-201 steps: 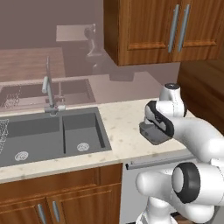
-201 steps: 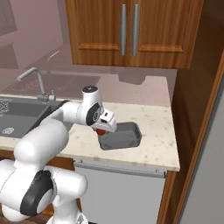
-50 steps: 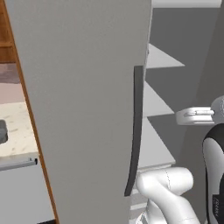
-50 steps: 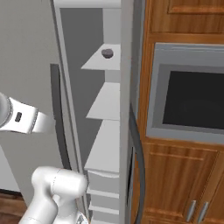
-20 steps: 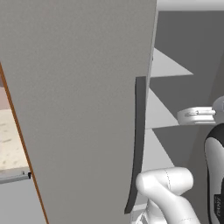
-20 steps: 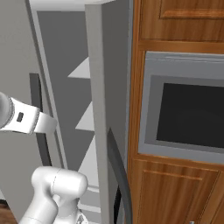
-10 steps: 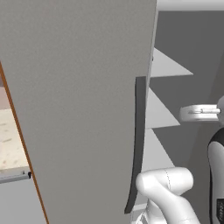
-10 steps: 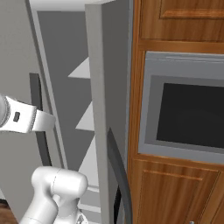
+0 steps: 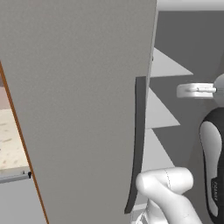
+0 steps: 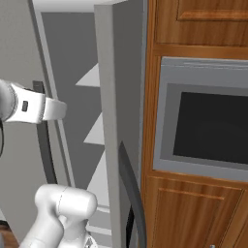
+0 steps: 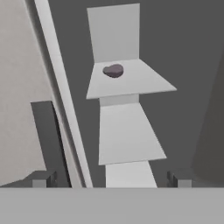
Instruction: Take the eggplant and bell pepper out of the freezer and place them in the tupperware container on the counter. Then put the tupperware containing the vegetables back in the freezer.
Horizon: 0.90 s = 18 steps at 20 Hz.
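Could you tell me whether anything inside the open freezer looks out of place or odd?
Nothing stands out. The tall grey freezer stands open, its pale shelves look level, and one small dark purplish lump rests on an upper shelf.

Freezer (image 11: pixel 192 65) interior open at centre of hand view; pale shelves (image 11: pixel 129 78) stacked down middle, gaps between. Door (image 9: pixel 78 100) with dark handle (image 9: pixel 136 144) blocks left side. End effector (image 11: pixel 111 179) fingers spread wide.

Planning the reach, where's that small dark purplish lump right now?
In the hand view, the small dark purplish lump lies on a pale freezer shelf, near its back left.
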Tool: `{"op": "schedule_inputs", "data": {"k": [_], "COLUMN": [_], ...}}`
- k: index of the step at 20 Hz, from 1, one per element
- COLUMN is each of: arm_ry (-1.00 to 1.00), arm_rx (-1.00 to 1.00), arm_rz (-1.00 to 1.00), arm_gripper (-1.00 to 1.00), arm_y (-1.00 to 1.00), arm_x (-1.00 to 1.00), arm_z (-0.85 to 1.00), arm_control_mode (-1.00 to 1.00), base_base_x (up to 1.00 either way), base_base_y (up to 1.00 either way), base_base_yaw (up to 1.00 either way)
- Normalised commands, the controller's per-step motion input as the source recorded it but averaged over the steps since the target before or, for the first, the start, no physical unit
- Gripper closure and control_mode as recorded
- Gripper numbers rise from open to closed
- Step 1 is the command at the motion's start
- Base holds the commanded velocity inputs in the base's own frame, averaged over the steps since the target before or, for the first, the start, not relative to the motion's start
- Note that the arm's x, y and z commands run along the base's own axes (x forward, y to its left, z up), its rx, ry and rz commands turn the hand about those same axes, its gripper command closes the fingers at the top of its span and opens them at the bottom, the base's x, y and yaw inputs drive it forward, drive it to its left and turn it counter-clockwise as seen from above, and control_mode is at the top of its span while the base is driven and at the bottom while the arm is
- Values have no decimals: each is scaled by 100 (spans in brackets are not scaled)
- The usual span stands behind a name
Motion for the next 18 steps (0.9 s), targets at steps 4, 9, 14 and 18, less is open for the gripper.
{"op": "schedule_inputs", "data": {"k": [4,9,14,18], "arm_ry": [0,0,-2,0], "arm_rx": [1,7,8,9], "arm_rz": [0,0,0,0], "arm_gripper": [-100,-100,-100,-100], "arm_y": [-9,-13,-7,-4], "arm_x": [76,42,45,67], "arm_z": [18,5,0,1], "arm_control_mode": [-100,-100,-100,-100], "base_base_x": [0,0,0,0], "base_base_y": [0,0,0,0], "base_base_yaw": [0,0,0,0]}}
